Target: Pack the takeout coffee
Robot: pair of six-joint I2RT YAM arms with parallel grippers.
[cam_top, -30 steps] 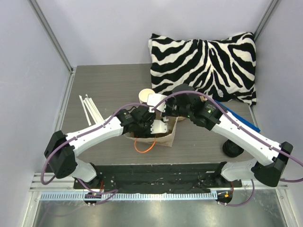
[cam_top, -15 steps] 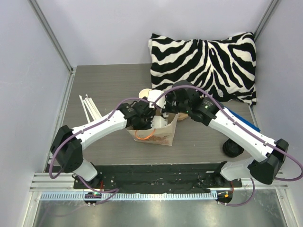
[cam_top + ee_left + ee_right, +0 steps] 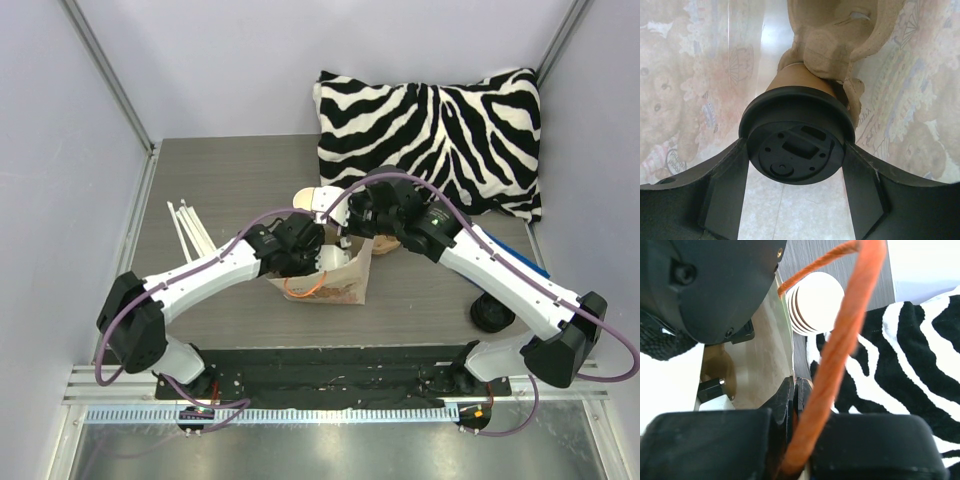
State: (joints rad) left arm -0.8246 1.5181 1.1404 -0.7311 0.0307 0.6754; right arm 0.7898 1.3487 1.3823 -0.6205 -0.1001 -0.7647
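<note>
**Coffee held inside the bag**

The left gripper (image 3: pixel 796 152) stands fairly wide, its fingers clamped on either side of the black lid of the coffee (image 3: pixel 796 125). The coffee is inside the paper bag (image 3: pixel 345 282), sitting in a pulp tray (image 3: pixel 835 35). The right gripper (image 3: pixel 793 390) is pinched tight on the bag's rim, by the orange handle (image 3: pixel 840 340).

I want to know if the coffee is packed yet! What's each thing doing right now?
Takeout coffee: lid on, down inside the bag, gripped.
Paper bag: standing, top held open.
Left gripper: closed on the coffee's lid.
Right gripper: pinched shut on the bag's rim.
Cream cups: stacked, no lids, outside the bag.
</note>
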